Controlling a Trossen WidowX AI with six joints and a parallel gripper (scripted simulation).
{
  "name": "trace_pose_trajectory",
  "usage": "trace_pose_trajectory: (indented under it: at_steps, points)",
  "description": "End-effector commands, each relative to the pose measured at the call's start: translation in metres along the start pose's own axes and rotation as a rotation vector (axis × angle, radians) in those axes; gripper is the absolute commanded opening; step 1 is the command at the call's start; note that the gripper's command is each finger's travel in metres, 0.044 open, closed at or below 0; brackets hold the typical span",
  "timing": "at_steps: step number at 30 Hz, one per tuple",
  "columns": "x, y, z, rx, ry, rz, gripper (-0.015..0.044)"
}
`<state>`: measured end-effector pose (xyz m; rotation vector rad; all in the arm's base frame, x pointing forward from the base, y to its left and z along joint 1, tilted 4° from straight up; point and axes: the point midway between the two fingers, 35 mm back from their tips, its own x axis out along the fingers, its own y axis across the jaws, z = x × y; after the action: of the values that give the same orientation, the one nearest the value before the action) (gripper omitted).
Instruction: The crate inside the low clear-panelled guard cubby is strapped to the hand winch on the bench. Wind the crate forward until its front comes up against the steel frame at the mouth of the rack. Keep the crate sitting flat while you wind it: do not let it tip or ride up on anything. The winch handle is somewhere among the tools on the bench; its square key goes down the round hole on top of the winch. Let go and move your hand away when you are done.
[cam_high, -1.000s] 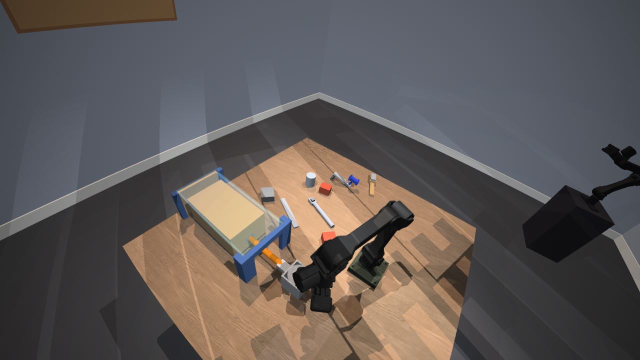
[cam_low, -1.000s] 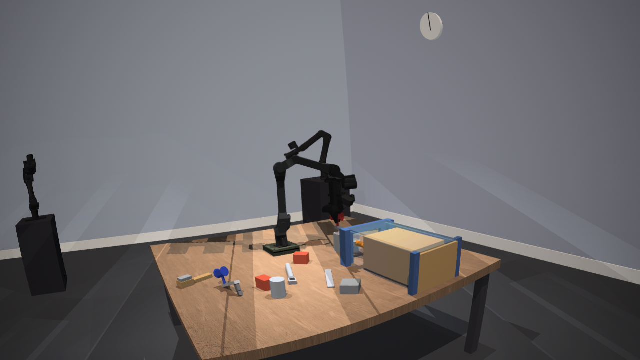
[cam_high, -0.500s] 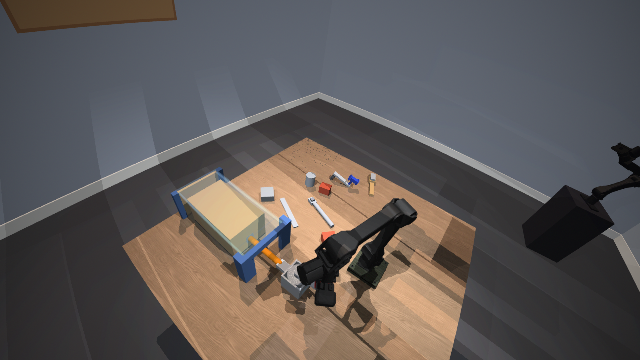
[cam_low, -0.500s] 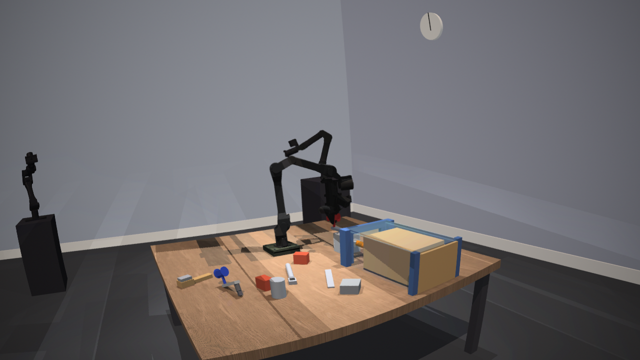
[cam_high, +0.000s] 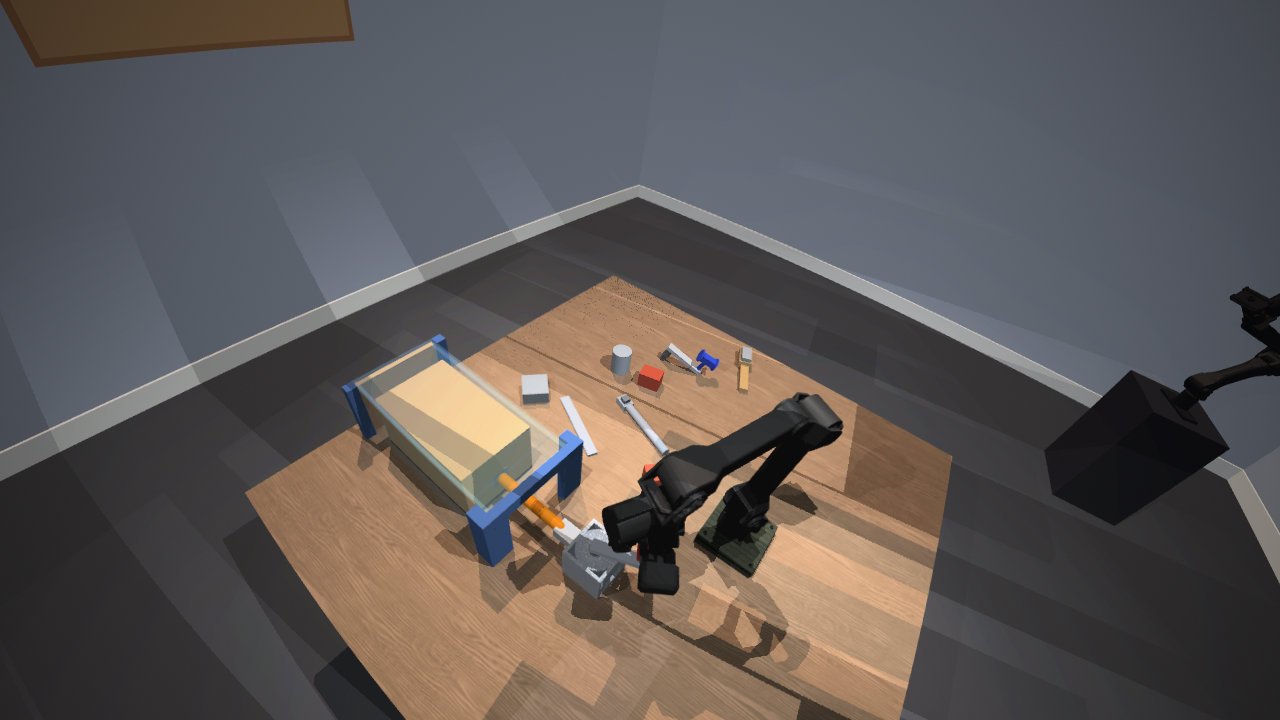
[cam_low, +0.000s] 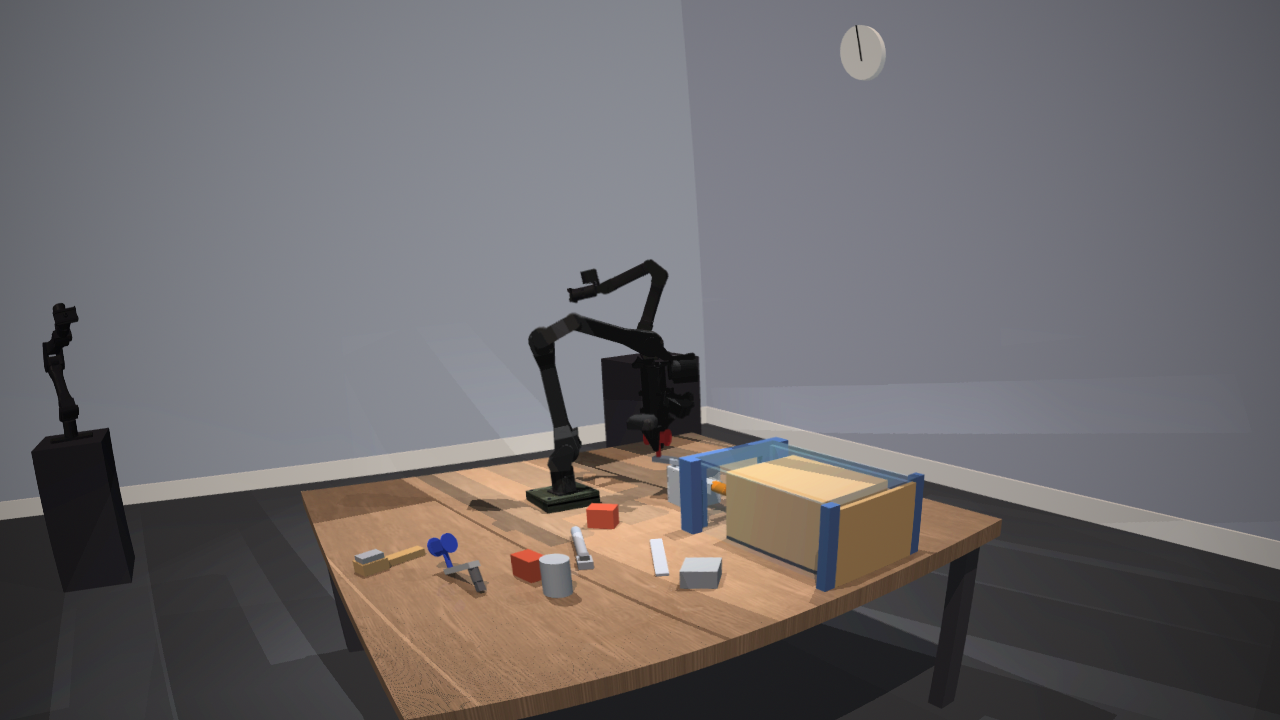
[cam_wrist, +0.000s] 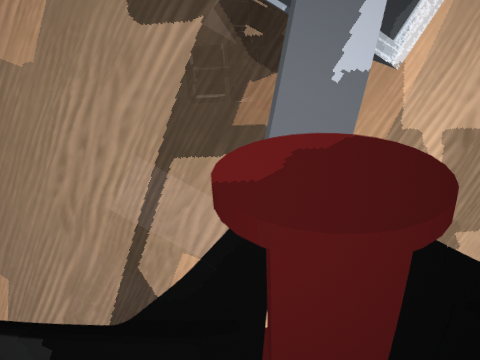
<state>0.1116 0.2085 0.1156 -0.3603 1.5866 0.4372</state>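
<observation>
The tan crate (cam_high: 447, 402) (cam_low: 778, 514) sits flat in the clear-panelled cubby, its front a gap behind the blue frame (cam_high: 491, 539) (cam_low: 691, 494). An orange strap (cam_high: 543, 512) (cam_low: 718, 487) runs from it under the frame's crossbar to the grey winch (cam_high: 586, 574) (cam_low: 674, 483) (cam_wrist: 417, 32). The winch handle's grey arm (cam_high: 617, 555) (cam_wrist: 320, 90) reaches out over the winch top. My gripper (cam_low: 657, 440) (cam_wrist: 303, 219) is shut on the handle's red knob (cam_wrist: 335, 187), beside the winch on the robot-base side. The arm hides the fingertips in the top view; the key and hole are hidden.
On the bench are a grey block (cam_high: 535, 387) (cam_low: 700, 572), a flat bar (cam_high: 578, 425) (cam_low: 658, 556), a long grey tool (cam_high: 642, 424), a grey cylinder (cam_high: 621, 360) (cam_low: 555, 575), two red blocks (cam_low: 528, 565) (cam_low: 602, 515), a blue-knobbed crank (cam_high: 707, 360) and a wooden-handled tool (cam_high: 744, 371).
</observation>
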Motion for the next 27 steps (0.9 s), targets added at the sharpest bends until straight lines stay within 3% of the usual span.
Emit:
trace_pose_trajectory:
  at_steps: [1,27]
  points:
    - [0.002,-0.016,-0.001,0.02,0.008,-0.035,0.0]
    - [0.001,-0.05,0.004,0.02,0.008,-0.038,0.0]
